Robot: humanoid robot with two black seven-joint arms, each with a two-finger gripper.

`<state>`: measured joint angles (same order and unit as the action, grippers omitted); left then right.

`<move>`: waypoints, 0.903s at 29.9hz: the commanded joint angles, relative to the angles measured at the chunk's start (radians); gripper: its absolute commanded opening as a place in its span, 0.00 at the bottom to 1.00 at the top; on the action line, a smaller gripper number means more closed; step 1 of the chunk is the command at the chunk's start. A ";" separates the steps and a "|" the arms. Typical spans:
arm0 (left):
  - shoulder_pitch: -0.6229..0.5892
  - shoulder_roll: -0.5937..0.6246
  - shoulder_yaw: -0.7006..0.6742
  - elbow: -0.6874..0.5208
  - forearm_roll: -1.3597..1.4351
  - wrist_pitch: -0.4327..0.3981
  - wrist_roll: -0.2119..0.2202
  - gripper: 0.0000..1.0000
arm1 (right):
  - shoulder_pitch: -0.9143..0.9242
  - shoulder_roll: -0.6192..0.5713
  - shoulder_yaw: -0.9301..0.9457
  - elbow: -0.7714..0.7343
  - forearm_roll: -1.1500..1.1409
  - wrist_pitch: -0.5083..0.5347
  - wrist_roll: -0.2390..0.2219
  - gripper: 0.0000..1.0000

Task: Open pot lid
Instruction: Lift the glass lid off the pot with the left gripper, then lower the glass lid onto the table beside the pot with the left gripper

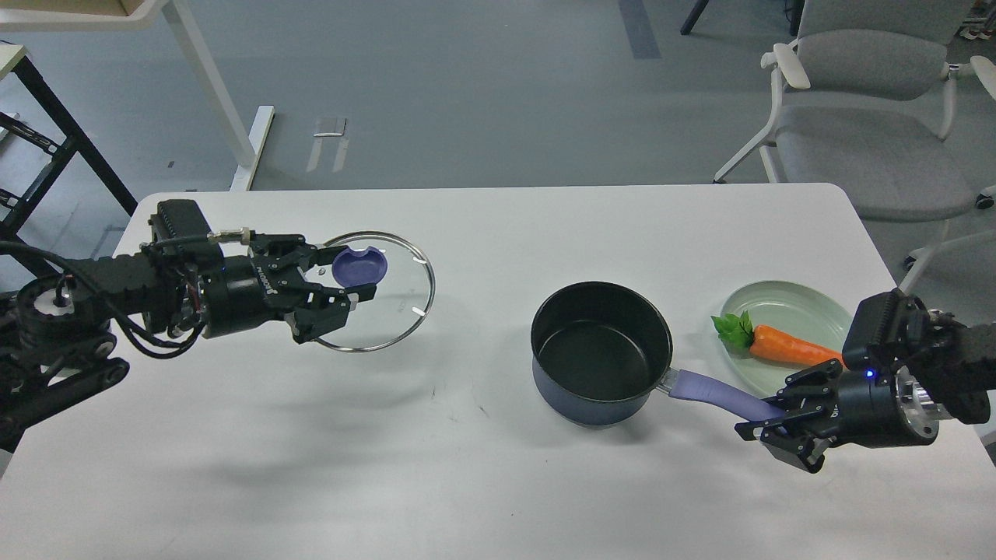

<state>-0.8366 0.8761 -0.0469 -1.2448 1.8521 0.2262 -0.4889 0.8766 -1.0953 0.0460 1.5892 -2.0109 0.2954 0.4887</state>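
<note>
Nearest the robot, on the white table (pixel 467 467), the right gripper (pixel 766 424) has its jaws closed around the end of the long lavender-purple handle (pixel 712 393) of the small dark blue saucepan (pixel 599 354), pinning it in place. The saucepan stands open, its black inside bare with nothing in it that I can see. Just beyond the handle sits a pale green oval plate (pixel 817 307) holding one orange toy carrot (pixel 790 348) with green leaves. Farther back and well apart to the left, the round clear glass lid (pixel 389 299) with its metal rim hangs clear above the table. The left gripper (pixel 350 276) is at the flat purple-blue knob (pixel 358 264), fingers closed on either side of it, holding the lid up. To my eye the lid is already off, so what remains is setting it down: the left arm should lower it onto the table and then let go, while the right keeps the saucepan steady.
</note>
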 commanded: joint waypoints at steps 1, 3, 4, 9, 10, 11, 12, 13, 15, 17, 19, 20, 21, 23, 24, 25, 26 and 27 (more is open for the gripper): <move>0.077 0.015 -0.004 0.013 -0.002 0.038 0.000 0.38 | -0.001 0.000 -0.002 0.000 0.000 -0.001 0.000 0.34; 0.109 0.014 -0.008 0.030 -0.002 0.054 0.000 0.38 | -0.001 0.000 0.000 0.000 0.000 -0.001 0.000 0.34; 0.120 0.012 -0.008 0.037 -0.002 0.065 0.000 0.38 | -0.001 0.000 0.000 0.000 0.000 -0.001 0.000 0.34; 0.174 0.004 -0.008 0.096 0.001 0.102 0.000 0.39 | -0.001 0.000 0.000 0.000 0.000 -0.001 0.000 0.34; 0.183 0.004 -0.008 0.105 0.001 0.111 0.000 0.39 | -0.001 0.000 0.000 0.000 0.000 -0.001 0.000 0.34; 0.194 0.004 -0.008 0.114 0.002 0.119 0.000 0.39 | -0.001 0.000 0.000 0.000 0.000 -0.001 0.000 0.34; 0.203 0.004 -0.008 0.122 0.004 0.122 0.000 0.39 | -0.001 0.000 -0.002 0.000 0.000 -0.001 0.000 0.34; 0.212 0.003 -0.008 0.131 0.006 0.123 0.000 0.39 | -0.002 0.000 -0.002 0.000 0.000 -0.001 0.000 0.34; 0.226 0.001 -0.008 0.140 0.006 0.131 0.000 0.39 | -0.002 0.000 0.000 0.000 0.000 -0.001 0.000 0.34; 0.238 0.003 -0.010 0.142 0.006 0.142 0.000 0.40 | -0.002 0.000 -0.002 0.000 0.000 -0.001 0.000 0.34; 0.241 0.004 -0.010 0.143 0.007 0.143 0.000 0.42 | -0.002 0.000 0.000 0.000 0.000 -0.001 0.000 0.34; 0.244 0.004 -0.010 0.143 0.007 0.143 0.000 0.43 | -0.002 0.002 -0.002 0.000 0.000 -0.001 0.000 0.34; 0.246 0.004 -0.010 0.143 0.007 0.143 0.000 0.44 | -0.002 0.002 -0.002 0.000 0.000 -0.001 0.000 0.34; 0.248 0.004 -0.010 0.146 0.009 0.143 0.000 0.46 | -0.002 0.002 0.000 0.000 0.000 -0.001 0.000 0.34; 0.248 0.004 -0.010 0.148 0.009 0.143 0.000 0.49 | -0.002 0.002 0.000 0.000 0.000 -0.001 0.000 0.34; 0.248 0.004 -0.010 0.148 0.009 0.143 0.000 0.55 | -0.002 0.002 0.000 0.000 0.000 -0.001 0.000 0.34; 0.249 0.004 -0.010 0.148 0.009 0.143 0.000 0.62 | -0.002 0.000 0.000 0.000 0.000 -0.001 0.000 0.34; 0.251 0.004 -0.010 0.148 0.009 0.143 0.000 0.67 | -0.002 0.000 0.000 0.000 0.000 -0.001 0.000 0.34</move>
<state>-0.5891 0.8803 -0.0569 -1.0975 1.8606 0.3697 -0.4888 0.8743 -1.0940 0.0450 1.5892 -2.0110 0.2945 0.4887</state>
